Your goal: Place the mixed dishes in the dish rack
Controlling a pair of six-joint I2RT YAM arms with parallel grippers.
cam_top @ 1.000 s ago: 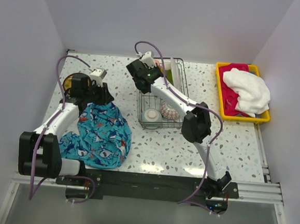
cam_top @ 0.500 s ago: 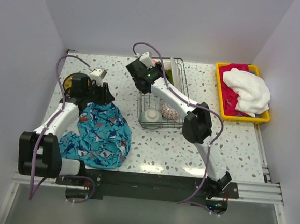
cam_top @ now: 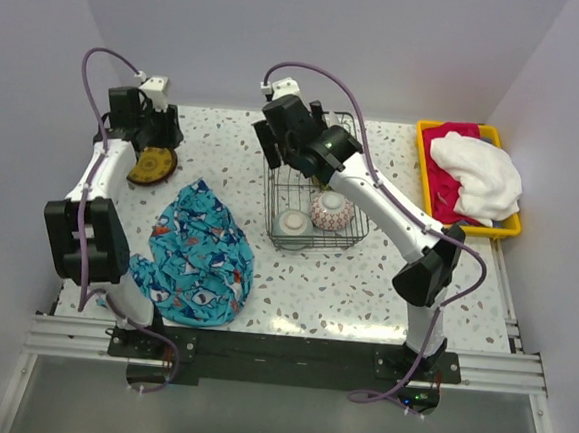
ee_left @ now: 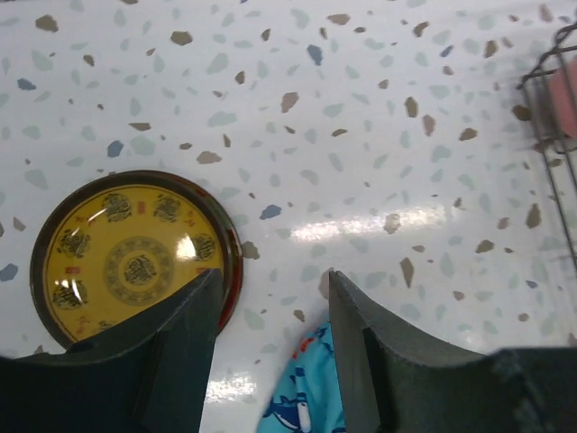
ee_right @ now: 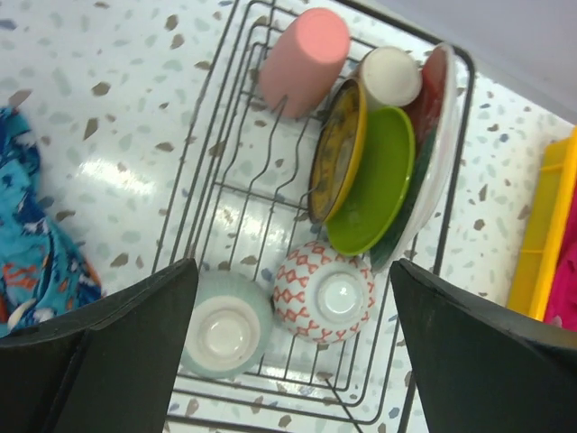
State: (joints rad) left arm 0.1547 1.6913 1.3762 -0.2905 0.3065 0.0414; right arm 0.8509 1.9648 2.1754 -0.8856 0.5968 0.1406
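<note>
A round yellow plate with a dark red rim [ee_left: 135,262] lies flat on the speckled table, well apart from the dark grey wire dish rack [ee_right: 243,207]. The left gripper [ee_left: 272,278] hangs just beside the plate's edge, its jaws half spread and empty. I think it should lower with one finger on each side of the rim and pinch gently. The right gripper [ee_right: 288,271] is spread wide and empty above the rack.

No legible writing (the yellow plate [ee_left: 135,266] bears only blurred marks).

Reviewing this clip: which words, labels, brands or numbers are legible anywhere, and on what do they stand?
No readable text anywhere.
Yellow plate: round medallions that may hold characters, too blurred to read.
Blue cloth: only sea-creature pictures, no words.
</note>
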